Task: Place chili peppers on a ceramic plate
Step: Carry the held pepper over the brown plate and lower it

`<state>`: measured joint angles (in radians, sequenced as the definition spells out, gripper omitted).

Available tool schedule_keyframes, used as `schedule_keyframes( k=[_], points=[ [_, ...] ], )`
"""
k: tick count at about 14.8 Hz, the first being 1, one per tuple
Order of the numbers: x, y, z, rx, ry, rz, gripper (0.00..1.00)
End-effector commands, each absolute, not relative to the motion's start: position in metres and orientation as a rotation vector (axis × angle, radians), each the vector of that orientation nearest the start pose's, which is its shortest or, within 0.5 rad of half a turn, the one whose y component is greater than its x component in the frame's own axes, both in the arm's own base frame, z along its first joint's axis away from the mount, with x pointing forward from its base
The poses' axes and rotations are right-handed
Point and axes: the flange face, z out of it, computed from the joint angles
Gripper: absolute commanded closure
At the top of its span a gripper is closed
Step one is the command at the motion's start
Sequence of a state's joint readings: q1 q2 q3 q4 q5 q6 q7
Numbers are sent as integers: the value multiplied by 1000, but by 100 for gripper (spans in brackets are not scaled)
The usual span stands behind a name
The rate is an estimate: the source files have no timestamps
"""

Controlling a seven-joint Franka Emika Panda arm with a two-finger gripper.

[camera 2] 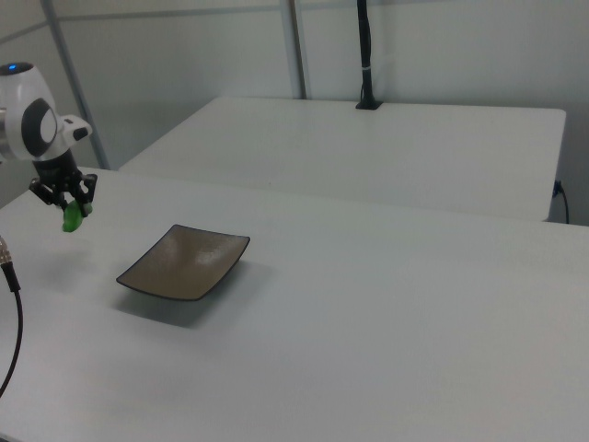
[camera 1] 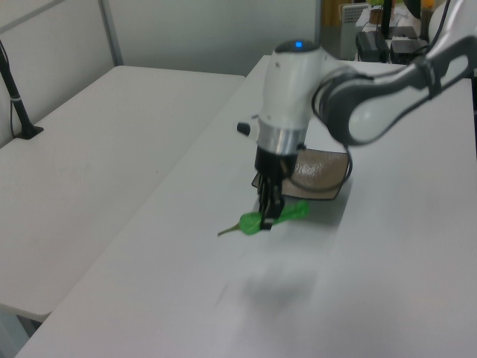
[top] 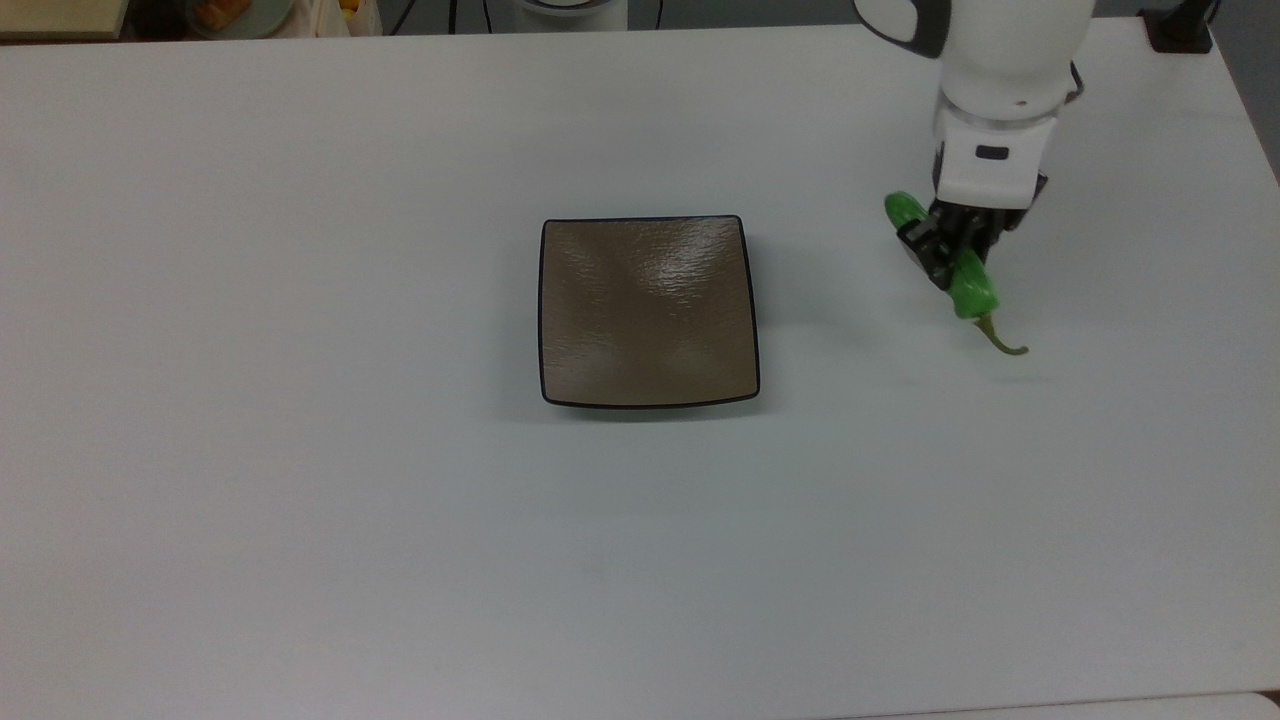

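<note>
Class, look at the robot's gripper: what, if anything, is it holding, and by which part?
The gripper holds the green chili pepper around the middle of its body, clear of the table; the stem end hangs free.

My work surface is a plain white table [top: 300,520], matte and wide. Sitting directly on it, about the middle in the top view, is the ceramic plate [top: 648,310]: square, shallow, glossy brown with a thin dark rim, flat on the tabletop. In the right view, a second white table [camera 2: 368,147] stands behind mine.

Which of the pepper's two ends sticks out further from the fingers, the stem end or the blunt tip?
The stem end of the chili pepper, with its thin curved stalk; the blunt tip sticks out plainly on the other side of the fingers, but less far.
</note>
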<state>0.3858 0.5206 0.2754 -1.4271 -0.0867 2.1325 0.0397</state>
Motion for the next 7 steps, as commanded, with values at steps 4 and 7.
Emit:
schedule_keyframes(
  k=[4,7],
  points=[
    [603,300,489,-2888,-1072,-144,93],
    [609,262,494,-2920,-1040,-134,91]
  ],
)
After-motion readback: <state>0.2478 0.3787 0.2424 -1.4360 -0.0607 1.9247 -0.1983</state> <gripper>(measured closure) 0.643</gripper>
